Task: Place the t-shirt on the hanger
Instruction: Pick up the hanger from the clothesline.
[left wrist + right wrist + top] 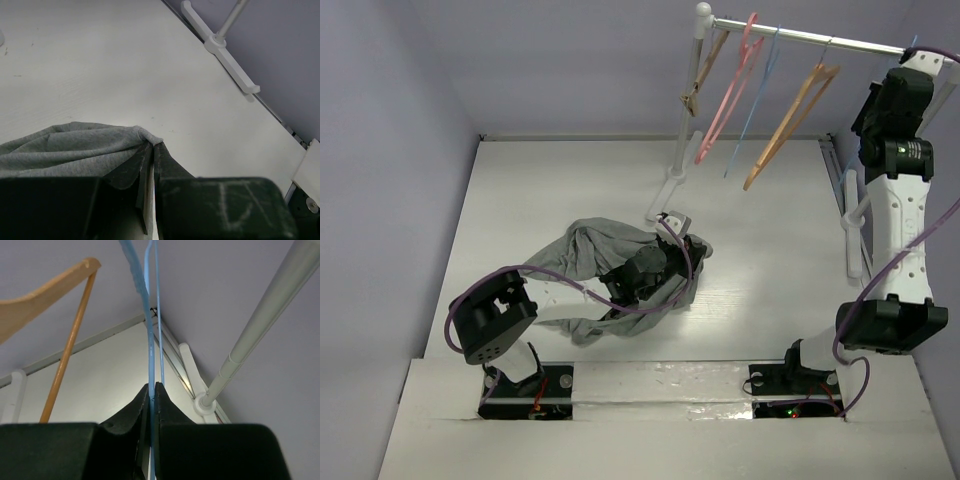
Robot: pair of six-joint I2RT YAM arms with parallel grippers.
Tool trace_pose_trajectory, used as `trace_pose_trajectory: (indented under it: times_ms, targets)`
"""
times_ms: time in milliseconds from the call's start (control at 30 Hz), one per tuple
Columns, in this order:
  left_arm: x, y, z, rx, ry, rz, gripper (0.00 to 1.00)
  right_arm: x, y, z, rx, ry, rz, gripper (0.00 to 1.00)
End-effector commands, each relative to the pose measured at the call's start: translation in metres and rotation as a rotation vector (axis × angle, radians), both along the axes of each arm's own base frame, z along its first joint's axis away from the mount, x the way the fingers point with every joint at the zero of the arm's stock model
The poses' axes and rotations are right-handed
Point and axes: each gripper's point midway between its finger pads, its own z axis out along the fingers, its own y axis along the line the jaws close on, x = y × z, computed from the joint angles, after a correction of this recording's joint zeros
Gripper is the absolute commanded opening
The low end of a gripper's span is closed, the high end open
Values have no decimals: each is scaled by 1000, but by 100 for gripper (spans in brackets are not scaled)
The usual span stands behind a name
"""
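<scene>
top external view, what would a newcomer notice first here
Probably the crumpled grey t-shirt heaped mid-table, with the left gripper pinched shut on a fold of it. Next comes the rail at the back right, with a pink hanger and a tan wooden hanger dangling from it. The right gripper is up there too, shut on the thin light-blue hanger.
</scene>
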Motion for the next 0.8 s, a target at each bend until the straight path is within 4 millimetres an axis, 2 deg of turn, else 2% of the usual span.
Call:
trace_pose_trajectory:
  times_ms: [0,133,267,467,500,533,600,667,700,733,767]
  targets:
    - [2,-3,26,-72,-35,1,0,-15,5,50,-31,-147,25,0]
    - [5,-2,26,-59,-42,15,0,-24,11,46,-17,-160,48,0]
    - [11,2,29,-51,-50,38,0,-36,21,26,21,-168,80,0]
    - [16,10,32,-47,-54,64,0,-56,32,6,59,-189,115,0]
    - [16,10,31,-43,-54,67,0,-57,34,-7,69,-172,124,0]
    - [17,11,32,-39,-57,73,0,-65,39,-3,77,-193,141,0]
    - [27,18,33,-36,-59,103,0,-73,47,-11,124,-198,161,0]
    - [32,20,34,-40,-56,111,0,-87,69,-34,190,-182,236,0]
    - [35,22,35,-42,-55,114,0,-97,94,-57,289,-163,307,0]
    - [40,25,34,-39,-54,126,0,-95,106,-82,316,-105,350,0]
    - [41,24,34,-37,-53,125,0,-111,123,-85,377,-131,403,0]
